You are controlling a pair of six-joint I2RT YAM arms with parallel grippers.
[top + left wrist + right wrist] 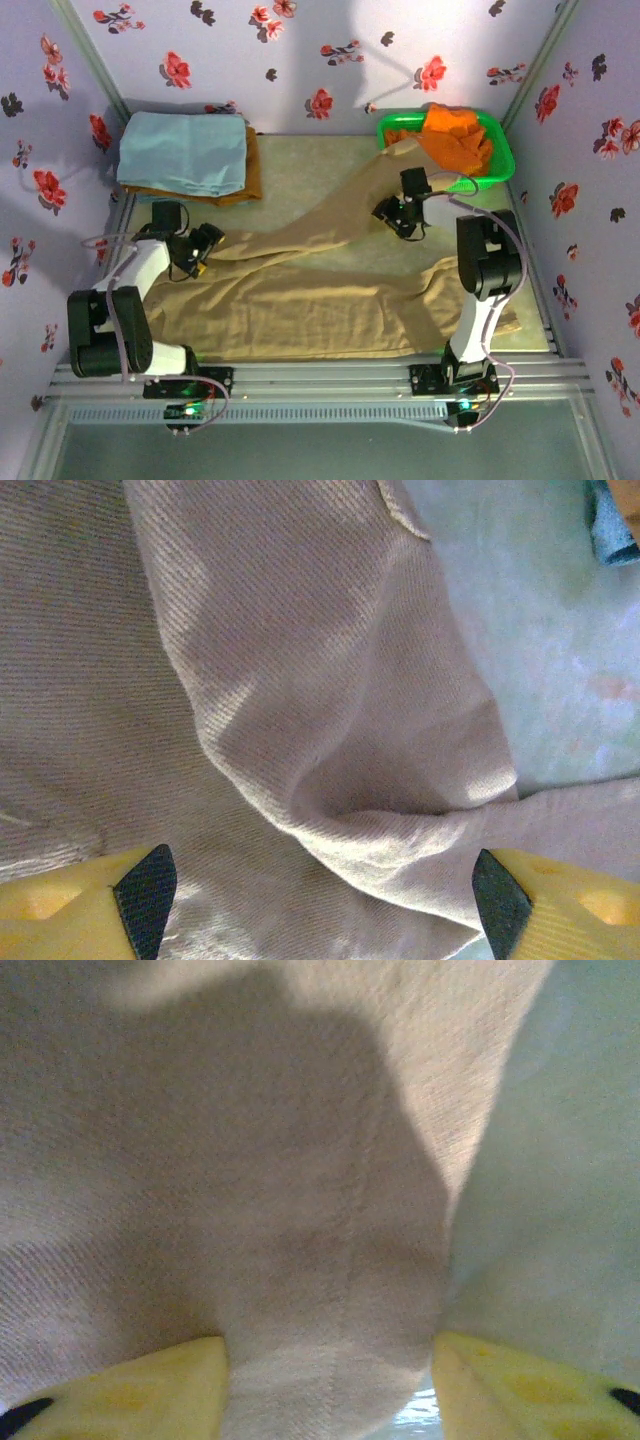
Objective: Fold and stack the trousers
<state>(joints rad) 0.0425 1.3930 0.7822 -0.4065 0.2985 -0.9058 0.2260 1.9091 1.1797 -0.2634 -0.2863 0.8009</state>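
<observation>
Lying spread across the surface: trousers, tan. The body is rumpled along the near half, and one leg runs diagonally to the far right, its end draped onto the rim of a green basket that holds orange garments.

Far left: folded blue cloth, well apart from the trousers.

Risks, as judged:
- The leg end resting on the basket may snag or drag the basket if the cloth is pulled toward the near side.
- The left pincer straddles a soft ridge of cloth. Closing here may catch one layer alone or only a shallow pinch, and the fold would come out skewed.
- If the two arms pull unevenly, the long leg would twist rather than lie flat.

Left arm: elbow bent near its base, wrist reaching inward to the trousers' left edge. The pincer is released, fingers wide apart, with a raised crease between them.

Right arm: upright from its base, forearm stretched to the far side, wrist tipped down over the diagonal leg. On the right pincer, cloth fills the gap between the fingers. It is not clenched on the cloth.
</observation>
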